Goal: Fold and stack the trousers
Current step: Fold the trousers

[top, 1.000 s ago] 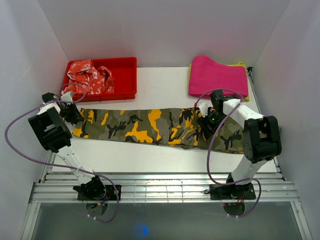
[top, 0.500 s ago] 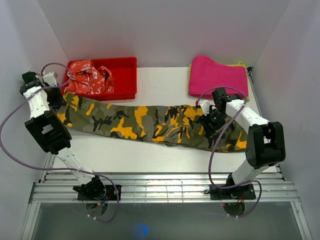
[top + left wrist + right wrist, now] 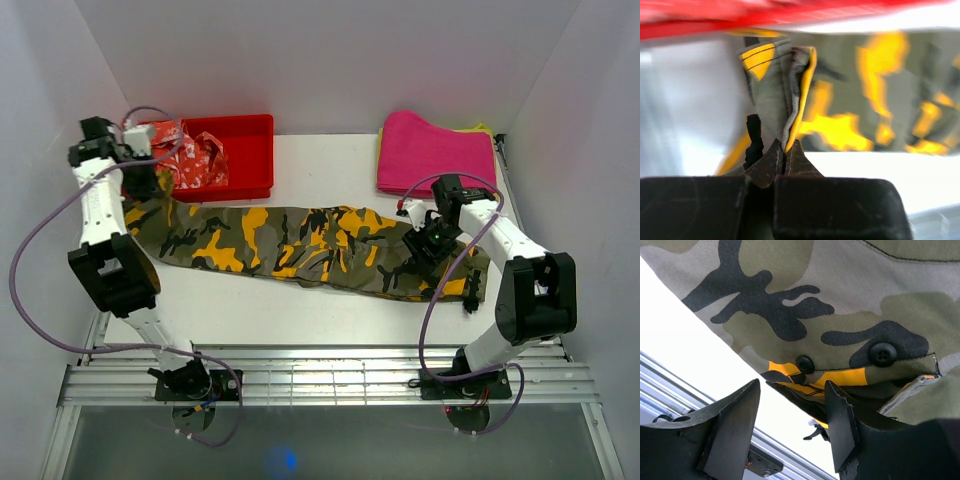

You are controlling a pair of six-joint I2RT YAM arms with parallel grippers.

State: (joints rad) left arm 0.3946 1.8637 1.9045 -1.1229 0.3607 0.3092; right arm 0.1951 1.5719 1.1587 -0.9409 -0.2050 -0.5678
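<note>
The left fingers [image 3: 784,159] were clamped together on a hem of the trousers [image 3: 290,240], just in front of the left corner of the red tray [image 3: 250,165]. The right fingers [image 3: 432,243] stood apart at the waist edge, near two black buttons [image 3: 882,354], well to the right of the tray. The trousers lay stretched along the counter [image 3: 330,165], from the tray's front toward the right. A pink folded cloth [image 3: 435,150] lay to the tray's right.
</note>
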